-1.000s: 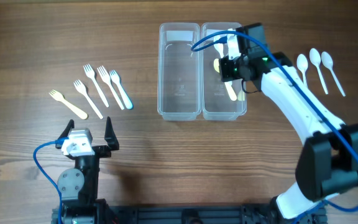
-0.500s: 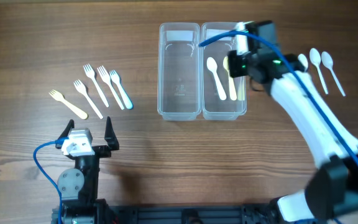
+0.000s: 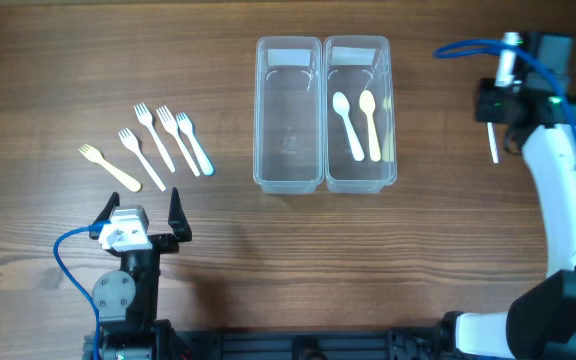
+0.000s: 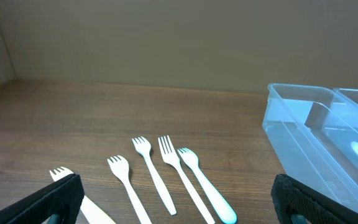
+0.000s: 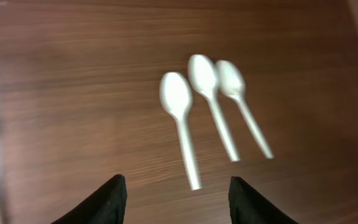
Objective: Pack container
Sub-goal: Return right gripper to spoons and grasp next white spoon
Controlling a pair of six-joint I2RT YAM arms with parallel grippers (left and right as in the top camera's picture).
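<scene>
Swung off the clear plastic twin-tub container (image 3: 323, 110), now well apart from the right gripper (image 5: 176, 186): jaws half open, empty, three white plastic spoons (image 5: 202, 73) just ahead. Two pale spoons (image 3: 341, 105) already dropped in; next pick likely. Left gripper (image 3: 138, 205) wide, idle.

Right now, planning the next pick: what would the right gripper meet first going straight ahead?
Probably the nearest spoon: its handle lies just ahead of the open right gripper; depth unclear.
</scene>
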